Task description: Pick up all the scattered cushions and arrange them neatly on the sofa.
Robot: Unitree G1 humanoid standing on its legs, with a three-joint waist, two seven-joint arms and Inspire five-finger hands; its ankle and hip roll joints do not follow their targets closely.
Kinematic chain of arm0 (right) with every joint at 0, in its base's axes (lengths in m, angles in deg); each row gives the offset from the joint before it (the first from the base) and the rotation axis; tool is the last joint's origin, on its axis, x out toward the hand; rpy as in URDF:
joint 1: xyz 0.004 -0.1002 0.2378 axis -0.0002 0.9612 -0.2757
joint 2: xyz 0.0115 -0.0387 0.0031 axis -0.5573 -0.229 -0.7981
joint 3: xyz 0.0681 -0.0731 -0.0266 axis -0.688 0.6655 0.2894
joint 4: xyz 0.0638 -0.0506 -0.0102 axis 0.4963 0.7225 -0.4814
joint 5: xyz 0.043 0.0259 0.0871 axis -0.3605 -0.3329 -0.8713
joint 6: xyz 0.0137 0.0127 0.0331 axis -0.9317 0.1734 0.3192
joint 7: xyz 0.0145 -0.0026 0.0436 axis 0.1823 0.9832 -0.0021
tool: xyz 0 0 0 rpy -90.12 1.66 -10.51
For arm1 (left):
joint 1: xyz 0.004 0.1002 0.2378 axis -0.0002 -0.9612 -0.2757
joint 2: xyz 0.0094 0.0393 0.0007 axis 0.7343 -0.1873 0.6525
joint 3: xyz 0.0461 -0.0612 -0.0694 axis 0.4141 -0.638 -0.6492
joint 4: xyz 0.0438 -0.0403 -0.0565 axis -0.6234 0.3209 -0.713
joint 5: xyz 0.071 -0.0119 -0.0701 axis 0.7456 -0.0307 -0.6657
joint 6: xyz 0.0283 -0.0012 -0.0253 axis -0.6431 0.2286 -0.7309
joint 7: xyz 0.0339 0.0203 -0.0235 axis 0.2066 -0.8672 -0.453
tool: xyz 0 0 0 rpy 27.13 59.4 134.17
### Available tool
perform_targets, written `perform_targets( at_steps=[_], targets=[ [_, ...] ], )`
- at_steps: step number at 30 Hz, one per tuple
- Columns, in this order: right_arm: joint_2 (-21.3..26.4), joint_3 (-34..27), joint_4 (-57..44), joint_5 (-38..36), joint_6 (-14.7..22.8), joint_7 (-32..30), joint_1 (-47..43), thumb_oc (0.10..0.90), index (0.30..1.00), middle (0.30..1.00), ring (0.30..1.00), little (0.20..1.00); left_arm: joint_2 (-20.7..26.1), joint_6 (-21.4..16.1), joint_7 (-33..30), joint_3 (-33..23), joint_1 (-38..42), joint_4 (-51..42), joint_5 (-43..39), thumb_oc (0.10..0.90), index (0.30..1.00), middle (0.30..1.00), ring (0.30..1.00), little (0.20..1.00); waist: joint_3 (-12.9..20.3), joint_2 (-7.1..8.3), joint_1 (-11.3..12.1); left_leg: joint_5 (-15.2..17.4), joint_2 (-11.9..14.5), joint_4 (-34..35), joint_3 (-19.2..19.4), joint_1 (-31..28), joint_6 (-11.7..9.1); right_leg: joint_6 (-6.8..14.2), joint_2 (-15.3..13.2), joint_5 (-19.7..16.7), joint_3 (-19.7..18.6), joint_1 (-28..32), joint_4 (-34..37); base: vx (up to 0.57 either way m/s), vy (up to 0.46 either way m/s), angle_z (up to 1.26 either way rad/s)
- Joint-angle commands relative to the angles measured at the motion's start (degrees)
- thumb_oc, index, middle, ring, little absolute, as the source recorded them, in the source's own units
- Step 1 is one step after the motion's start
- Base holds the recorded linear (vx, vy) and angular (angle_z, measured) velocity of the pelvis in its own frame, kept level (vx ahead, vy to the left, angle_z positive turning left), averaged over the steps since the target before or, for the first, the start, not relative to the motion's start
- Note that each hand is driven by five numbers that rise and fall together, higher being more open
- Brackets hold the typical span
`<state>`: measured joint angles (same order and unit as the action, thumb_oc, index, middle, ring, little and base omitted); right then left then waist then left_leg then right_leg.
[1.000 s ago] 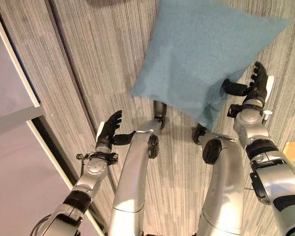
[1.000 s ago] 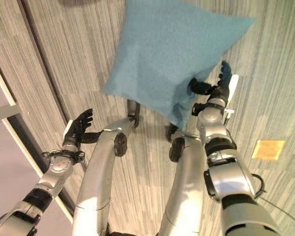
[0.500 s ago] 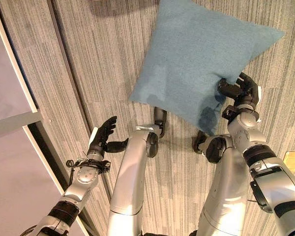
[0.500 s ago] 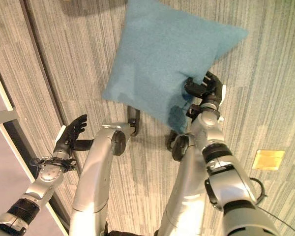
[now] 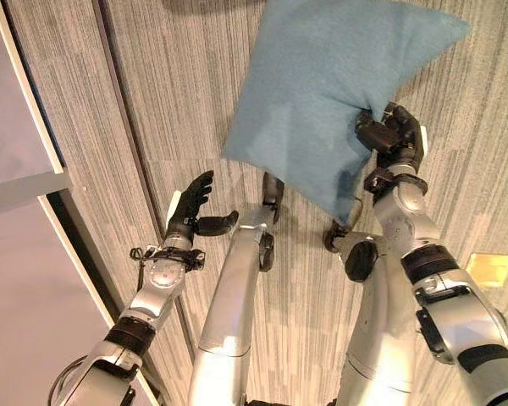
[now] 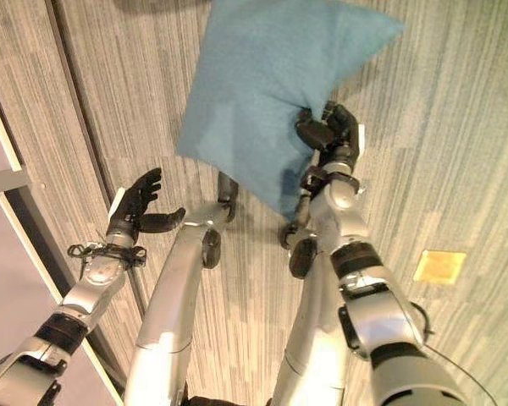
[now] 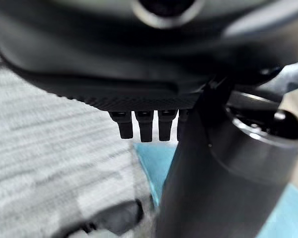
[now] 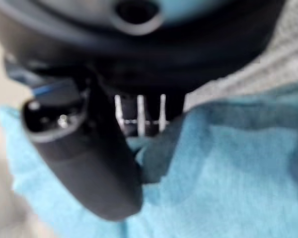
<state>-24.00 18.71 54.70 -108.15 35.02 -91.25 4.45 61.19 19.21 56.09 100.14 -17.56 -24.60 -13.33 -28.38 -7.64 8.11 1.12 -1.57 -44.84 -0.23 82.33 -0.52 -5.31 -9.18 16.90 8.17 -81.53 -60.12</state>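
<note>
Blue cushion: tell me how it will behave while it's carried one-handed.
The blue cushion is probably soft: its fabric puckers where the right robot hand pinches its edge. It looks light, though one hand has only begun to lift its edge off the floor. It may swing or sag. The left robot hand is open, apart.

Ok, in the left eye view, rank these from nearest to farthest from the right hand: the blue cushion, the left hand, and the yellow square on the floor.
1. The blue cushion: pinched in the right hand, still partly on the floor.
2. The yellow square on the floor: on the carpet to the robot's right, below that hand in the view.
3. The left hand: open, far over on the robot's left.
</note>
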Motion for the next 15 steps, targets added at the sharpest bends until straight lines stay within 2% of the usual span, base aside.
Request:
perform_targets(
  at_steps=[1,5,6,11,12,14,15],
  targets=[
    [-0.5,0.6,-9.2,4.6,5.4,4.4,3.6,0.4,0.3,0.3,0.3,0.3,0.8,-1.7,0.7,0.3,-5.3,4.5,2.2,0.8,0.9,0.9,0.9,0.9,7.1,-0.62,-1.2,8.9,0.0,-4.7,0.5,-0.6,-0.4,6.5,0.7,-3.0,-3.9,6.1,8.8,-0.11,0.017,0.06],
    [-1.1,-0.9,-10.7,8.6,5.1,5.0,8.3,0.4,0.3,0.3,0.3,0.3,0.0,-2.2,1.6,-0.1,-6.6,6.5,2.8,0.8,0.9,0.9,0.9,0.9,7.7,0.42,-2.2,6.7,-0.2,4.7,-0.9,-10.8,-1.0,7.9,0.8,-5.5,-2.8,15.2,17.8,-0.07,0.015,0.06],
    [-1.1,-0.9,-10.8,8.7,5.0,5.0,8.4,0.4,0.3,0.3,0.3,0.3,0.1,-2.2,1.6,0.0,-6.7,6.5,2.8,0.8,0.9,0.9,0.9,0.9,7.4,0.39,-2.3,6.5,-0.2,5.1,-0.9,-11.3,-1.0,7.8,0.8,-5.6,-2.7,15.7,18.1,-0.01,0.026,0.04],
    [-3.2,-2.9,-12.8,14.8,4.2,4.9,18.0,0.4,0.3,0.3,0.3,0.3,-1.5,-2.3,3.4,-1.3,-11.3,10.2,1.8,0.8,0.9,0.9,0.9,0.9,10.4,2.82,-3.0,4.0,-0.4,18.2,-2.6,-26.8,-1.9,9.1,-0.3,-9.4,0.3,30.6,32.5,-0.01,0.015,0.03],
    [-3.2,-2.9,-12.9,14.9,4.2,4.9,18.1,0.4,0.3,0.3,0.3,0.3,-1.5,-2.3,3.4,-1.3,-11.3,10.2,1.8,0.8,0.9,0.9,0.9,0.9,10.2,2.79,-3.1,3.8,-0.4,18.5,-2.7,-27.3,-1.9,9.1,-0.3,-9.6,0.4,31.2,32.8,0.02,0.004,0.13],
    [-4.4,-3.1,-12.7,17.4,3.0,5.5,22.5,0.4,0.3,0.3,0.3,0.3,-2.4,-2.0,4.1,-2.2,-13.0,13.6,1.4,0.8,0.9,0.9,0.9,0.9,12.0,4.63,-3.5,2.9,-0.5,24.6,-3.2,-35.5,-2.3,9.7,-0.5,-11.5,1.8,39.3,39.7,0.04,-0.007,0.08],
    [-4.4,-3.1,-12.8,17.5,3.0,5.5,22.6,0.4,0.3,0.3,0.3,0.3,-2.4,-2.1,4.1,-2.2,-13.0,13.6,1.4,0.8,0.9,0.9,0.9,0.9,11.8,4.61,-3.6,2.8,-0.5,24.9,-3.3,-35.8,-2.3,9.7,-0.5,-11.6,1.8,39.7,39.9,0.04,-0.004,0.02]
  ],
)
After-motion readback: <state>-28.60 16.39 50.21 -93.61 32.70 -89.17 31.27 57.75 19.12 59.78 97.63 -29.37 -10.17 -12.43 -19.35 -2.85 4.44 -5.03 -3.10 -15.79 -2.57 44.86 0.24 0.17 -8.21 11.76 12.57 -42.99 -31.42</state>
